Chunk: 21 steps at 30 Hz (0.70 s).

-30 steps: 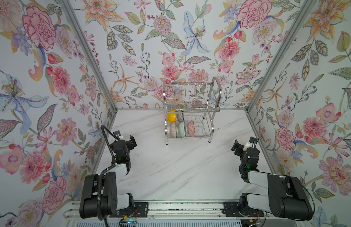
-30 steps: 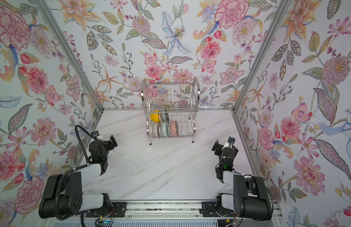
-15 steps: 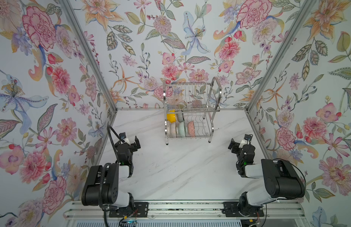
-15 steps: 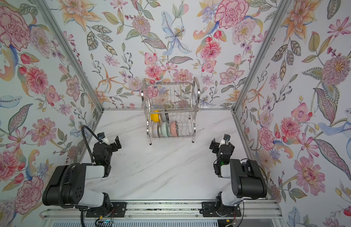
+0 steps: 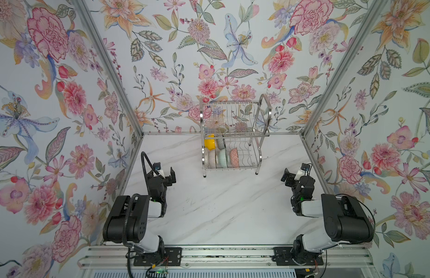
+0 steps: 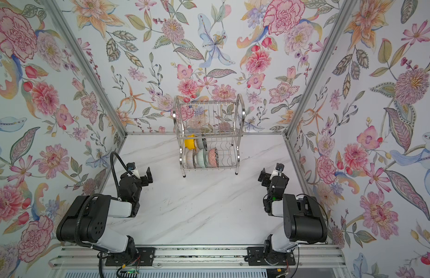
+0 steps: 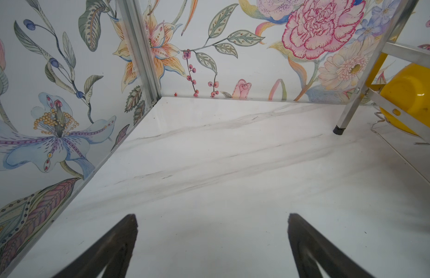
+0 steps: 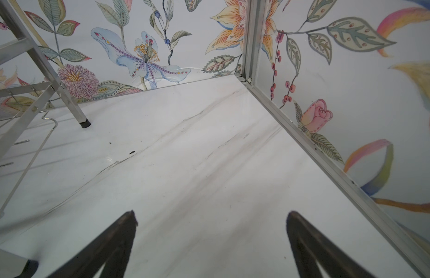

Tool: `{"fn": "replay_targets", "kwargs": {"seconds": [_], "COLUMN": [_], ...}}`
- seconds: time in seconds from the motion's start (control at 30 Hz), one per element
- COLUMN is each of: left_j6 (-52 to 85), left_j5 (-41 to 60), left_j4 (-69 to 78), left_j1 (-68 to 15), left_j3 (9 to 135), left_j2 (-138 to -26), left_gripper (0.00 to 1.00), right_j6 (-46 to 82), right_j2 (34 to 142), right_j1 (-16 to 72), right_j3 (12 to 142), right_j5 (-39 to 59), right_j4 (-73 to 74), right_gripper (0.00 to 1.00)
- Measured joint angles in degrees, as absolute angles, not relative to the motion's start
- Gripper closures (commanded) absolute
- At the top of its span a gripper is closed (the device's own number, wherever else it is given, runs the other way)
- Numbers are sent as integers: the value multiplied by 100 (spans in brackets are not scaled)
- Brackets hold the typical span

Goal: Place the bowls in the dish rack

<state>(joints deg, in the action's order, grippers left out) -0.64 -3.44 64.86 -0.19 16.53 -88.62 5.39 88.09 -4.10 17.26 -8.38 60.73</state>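
The dish rack (image 5: pixel 234 133) stands at the far middle of the marble counter (image 5: pixel 221 204), by the back wall. Its lower tier holds five bowls on edge: the yellow bowl (image 5: pixel 209 142) and a speckled bowl (image 5: pixel 220 143) behind, a ribbed bowl (image 5: pixel 211 158), the pale green bowl (image 5: pixel 223 158) and a pink-patterned bowl (image 5: pixel 234 156) in front. The left gripper (image 7: pixel 212 216) and right gripper (image 8: pixel 211 214) hover low at the counter's sides, well apart from the rack, jaws wide apart and empty.

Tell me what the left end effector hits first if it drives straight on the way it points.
The left end effector likely meets only bare tabletop, then the back wall; the leg of the dish rack stands aside of that line. Depth is unclear.
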Motion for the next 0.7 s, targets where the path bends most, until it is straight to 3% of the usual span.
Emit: {"fn": "replay_targets", "kwargs": {"seconds": [0.7], "left_j6": [-110], "left_j5": [-349], "left_j4": [6578], "left_j1": [-36], "left_j3": [1653], "left_j2": [-8862], "left_gripper": [1], "right_j6": [539], "right_j2": [8809], "right_j1": [-395], "right_j3": [1728], "right_j5": [-746], "right_j4": [6071], "right_gripper": [1]}}
